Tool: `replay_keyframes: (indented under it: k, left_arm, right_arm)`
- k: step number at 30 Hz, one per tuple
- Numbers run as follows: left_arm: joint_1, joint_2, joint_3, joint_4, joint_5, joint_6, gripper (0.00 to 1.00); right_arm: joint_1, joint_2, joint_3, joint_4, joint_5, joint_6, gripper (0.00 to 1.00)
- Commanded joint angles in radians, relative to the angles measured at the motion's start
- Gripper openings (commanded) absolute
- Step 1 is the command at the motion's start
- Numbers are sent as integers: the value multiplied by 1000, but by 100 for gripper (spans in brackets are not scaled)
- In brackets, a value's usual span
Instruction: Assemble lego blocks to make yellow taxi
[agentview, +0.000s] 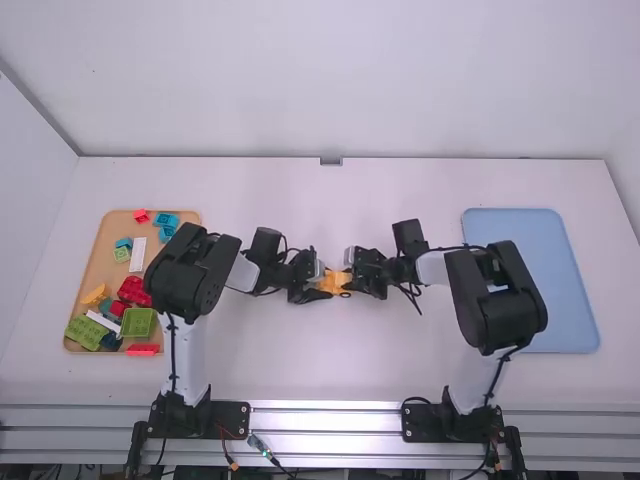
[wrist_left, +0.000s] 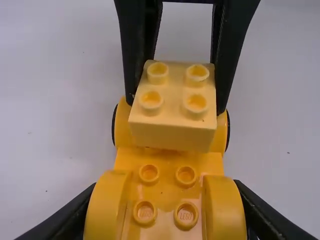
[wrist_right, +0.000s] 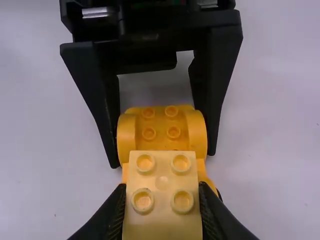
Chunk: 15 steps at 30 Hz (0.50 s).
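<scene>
Mid-table, my left gripper and my right gripper face each other over the orange-yellow car base. In the left wrist view the left gripper is shut on the fender end of the car base. A pale yellow 2x2 brick sits at the base's far end, upright, studs up, between the right gripper's fingers. From the right wrist view, the right gripper is shut on this pale brick; whether the brick is pressed fully down cannot be told.
A tan tray at the left holds several loose bricks: a green plate, a red brick, a white brick and blue ones. An empty pale blue tray lies at the right, partly behind the right arm.
</scene>
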<state>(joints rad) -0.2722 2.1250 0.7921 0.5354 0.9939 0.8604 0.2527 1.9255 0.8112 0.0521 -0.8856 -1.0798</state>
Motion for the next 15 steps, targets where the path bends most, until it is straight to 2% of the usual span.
replay_keyframes:
  k: [1,15]
  left_arm:
    - [-8,21,-18,-33,-79,-34,36]
    - [-5,21,-18,-33,-75,-34,36]
  right_arm:
    - [3,-16,6,-7,50,-1,5]
    - [-16,-16,7,-7,48,0,4]
